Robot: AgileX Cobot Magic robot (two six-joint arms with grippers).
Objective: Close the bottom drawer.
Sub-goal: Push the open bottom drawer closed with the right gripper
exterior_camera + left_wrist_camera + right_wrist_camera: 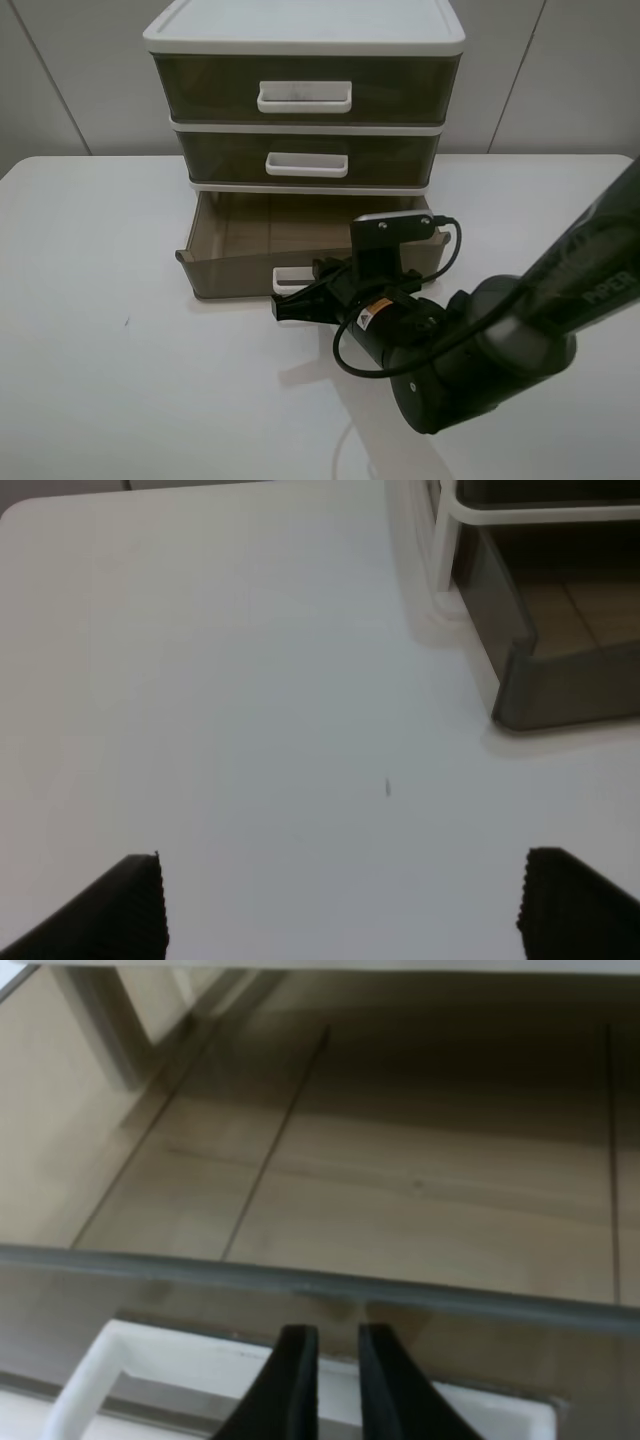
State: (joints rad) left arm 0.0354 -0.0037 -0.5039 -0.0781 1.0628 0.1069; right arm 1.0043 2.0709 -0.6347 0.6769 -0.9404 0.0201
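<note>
showing the bottom drawer [235, 250] drawn well out of the white-framed unit [300, 30], which stands at the back of the white desk [90, 330]. the drawer is smoky olive-brown and translucent, its floor bare, its front wall facing the camera in the exterior high view and carrying a white loop handle [290, 279] at mid-width. above it the middle drawer [310, 157] and the taller top drawer [305, 88] sit flush in the frame. the right end effector [284, 306] lies low over the desk directly in front of the bottom drawer, its tip at the handle; whether it touches the handle cannot be told. in the right wrist view its two black fingers [297, 1380] are narrow, almost together with only a slim gap between them, gripping nothing, and they point at the top bar of the handle and the front wall behind it. the left end effector [345, 905], seen only in the left wrist view, is spread wide and holds nothing; it hovers above bare desk, well apart from the front left corner of the bottom drawer. a small dark mark [388, 787] lies on the desk between this end effector and the drawer
</note>
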